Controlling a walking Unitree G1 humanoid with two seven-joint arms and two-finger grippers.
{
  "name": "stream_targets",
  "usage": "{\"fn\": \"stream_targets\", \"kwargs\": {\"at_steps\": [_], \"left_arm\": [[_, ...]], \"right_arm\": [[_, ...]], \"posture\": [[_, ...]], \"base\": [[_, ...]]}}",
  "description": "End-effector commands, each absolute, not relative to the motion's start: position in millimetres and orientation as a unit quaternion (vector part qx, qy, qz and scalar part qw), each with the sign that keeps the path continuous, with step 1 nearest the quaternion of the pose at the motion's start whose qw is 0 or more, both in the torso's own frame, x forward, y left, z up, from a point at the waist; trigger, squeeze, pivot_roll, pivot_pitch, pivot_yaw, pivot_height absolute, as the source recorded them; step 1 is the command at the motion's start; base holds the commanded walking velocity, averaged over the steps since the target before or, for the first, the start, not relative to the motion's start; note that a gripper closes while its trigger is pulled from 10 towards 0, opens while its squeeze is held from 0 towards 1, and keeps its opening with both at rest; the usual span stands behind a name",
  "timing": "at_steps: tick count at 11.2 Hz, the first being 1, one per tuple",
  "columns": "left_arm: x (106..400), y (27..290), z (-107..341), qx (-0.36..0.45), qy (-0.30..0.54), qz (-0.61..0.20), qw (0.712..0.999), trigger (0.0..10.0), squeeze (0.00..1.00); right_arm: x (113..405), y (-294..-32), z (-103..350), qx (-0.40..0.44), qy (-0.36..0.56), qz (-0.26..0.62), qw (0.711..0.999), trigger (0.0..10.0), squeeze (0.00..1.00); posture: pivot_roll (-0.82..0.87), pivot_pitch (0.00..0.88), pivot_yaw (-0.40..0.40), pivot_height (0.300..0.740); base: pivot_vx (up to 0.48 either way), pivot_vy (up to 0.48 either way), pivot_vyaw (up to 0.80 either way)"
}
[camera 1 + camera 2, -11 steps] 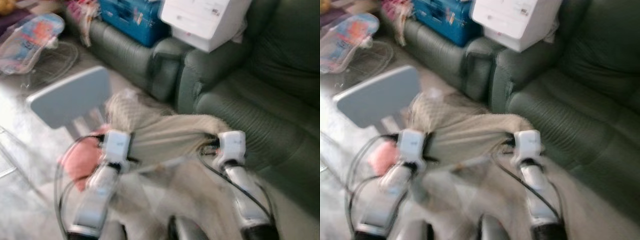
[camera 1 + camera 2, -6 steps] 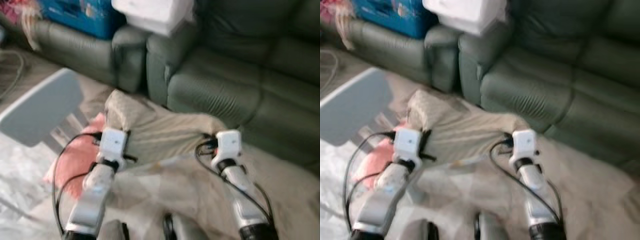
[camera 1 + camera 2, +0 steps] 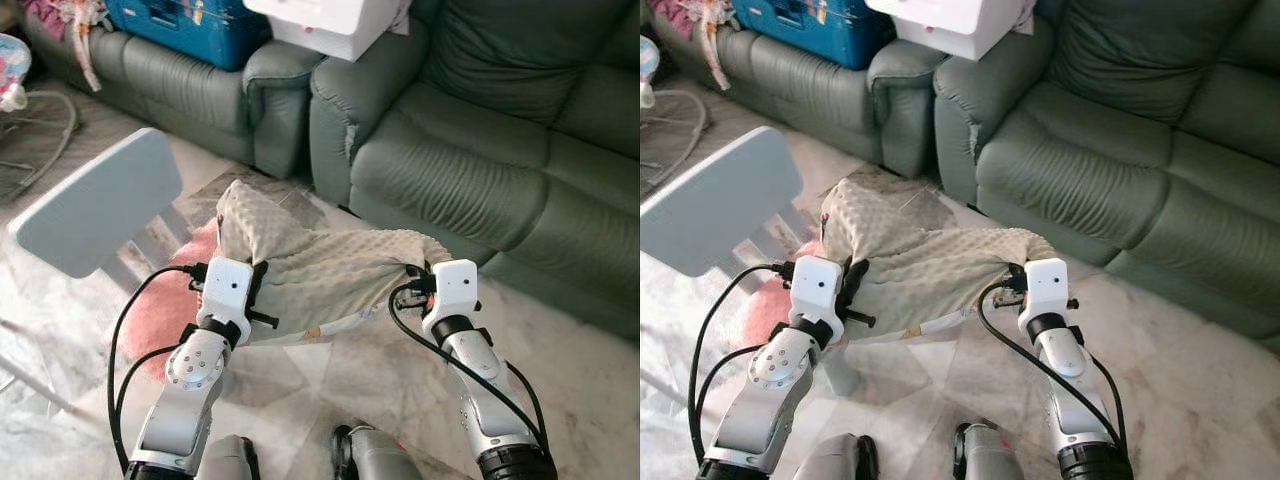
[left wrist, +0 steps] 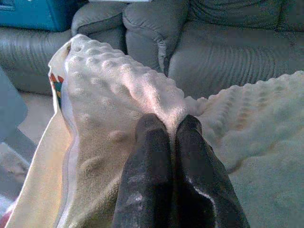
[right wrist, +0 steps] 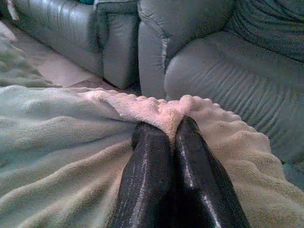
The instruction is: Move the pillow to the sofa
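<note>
Nearest, the left gripper (image 4: 164, 135) and right gripper (image 5: 166, 135) each pinch a fold of the cream, bumpy-textured fabric pillow (image 3: 320, 270), fingers clenched tight on it. The pillow hangs stretched between them above the pale marble floor (image 3: 590, 360), beside a pink mat (image 3: 165, 310) and a grey-blue chair (image 3: 95, 215). Beyond stands the dark green leather sofa (image 3: 480, 160), a white box (image 3: 335, 22) on its armrest.

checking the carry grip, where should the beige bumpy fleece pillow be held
By folds a little in from its left and right ends, from the robot's side, as now: the beige bumpy fleece pillow is limp and sags between the left gripper and right gripper, each shut on a pinched fold.
</note>
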State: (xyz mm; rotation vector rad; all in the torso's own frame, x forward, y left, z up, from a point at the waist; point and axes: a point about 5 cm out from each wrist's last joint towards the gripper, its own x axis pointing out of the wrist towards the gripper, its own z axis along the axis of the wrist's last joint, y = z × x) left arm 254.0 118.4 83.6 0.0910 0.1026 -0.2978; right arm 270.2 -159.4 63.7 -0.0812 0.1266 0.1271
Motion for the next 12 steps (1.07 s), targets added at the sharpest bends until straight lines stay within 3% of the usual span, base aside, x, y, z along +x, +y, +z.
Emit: {"fn": "stream_targets", "kwargs": {"at_steps": [1, 6, 12], "left_arm": [[252.3, 111.4, 90.3, 0.039, 0.035, -0.169, 0.984, 10.0, 0.0], [252.3, 111.3, 90.3, 0.04, 0.035, -0.172, 0.984, 10.0, 0.0], [253.9, 109.4, 90.3, 0.037, 0.036, -0.176, 0.983, 10.0, 0.0]], "right_arm": [[269.3, -164.1, 66.0, -0.044, 0.058, 0.055, 0.996, 10.0, 0.0], [269.2, -166.6, 65.8, -0.046, 0.06, 0.051, 0.996, 10.0, 0.0], [268.8, -168.3, 64.9, -0.046, 0.065, 0.049, 0.996, 10.0, 0.0]], "posture": [[-0.05, 0.129, -0.033, 0.74], [-0.05, 0.13, -0.034, 0.74], [-0.06, 0.129, -0.034, 0.74]], "base": [[0.0, -0.304, 0.0], [0.0, -0.316, 0.0], [0.0, -0.321, -0.55]]}}
